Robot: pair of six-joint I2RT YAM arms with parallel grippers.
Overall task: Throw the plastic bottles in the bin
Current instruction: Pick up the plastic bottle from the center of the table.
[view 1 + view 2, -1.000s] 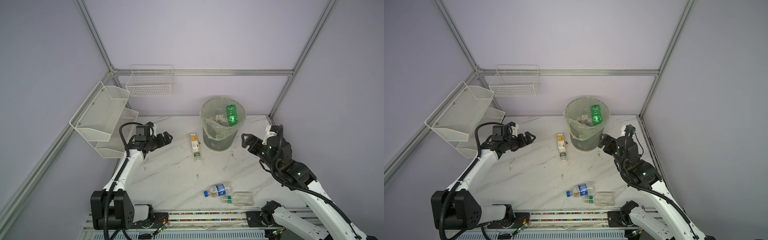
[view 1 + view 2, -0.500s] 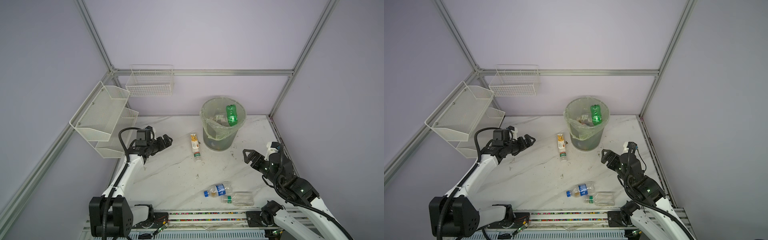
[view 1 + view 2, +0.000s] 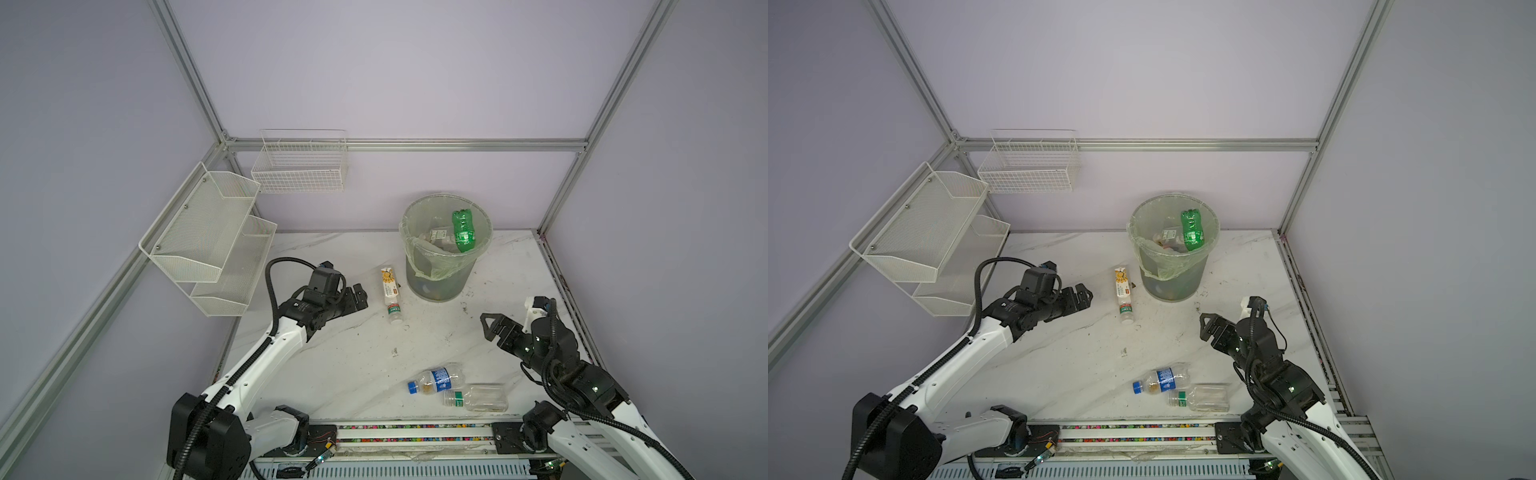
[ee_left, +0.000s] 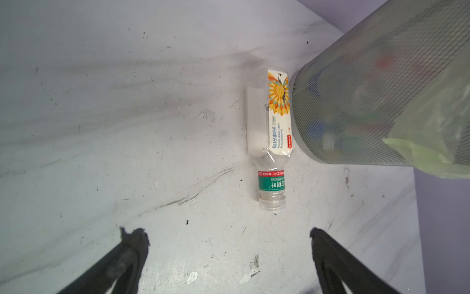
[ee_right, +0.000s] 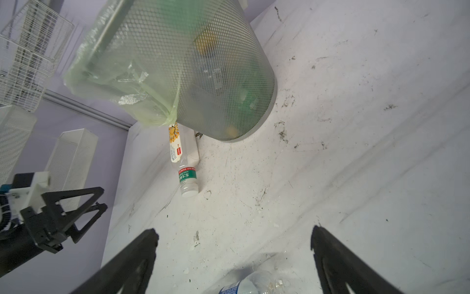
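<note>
A white marble table (image 3: 332, 365) seen from above, enclosed by lilac walls. The bin (image 3: 436, 282), a round grey mesh bucket lined with a pale green bag, stands upright at the far middle of the table. Inside it a green bottle (image 3: 462, 230) leans against the right side near the rim. Other bottles lie deeper down, too dim to tell apart.

Three plastic bottles lie on the table. A bottle with a white and orange label (image 3: 390, 293) lies just left of the bin, base by the bin's foot, neck pointing near. At the near edge, right of middle, lies a blue-labelled bottle (image 3: 436, 379) with a blue cap. A clear bottle with a green band (image 3: 478, 400) lies close against it on its near right.

The left gripper (image 3: 359, 299) hovers just left of the labelled bottle, jaws spread wide, holding nothing. The right gripper (image 3: 490, 328) hangs over the right side of the table, between the bin and the two near bottles, jaws likewise spread and empty.

A two-tier mesh rack (image 3: 208, 232) hangs on the left wall and a wire basket (image 3: 299, 166) on the far wall
</note>
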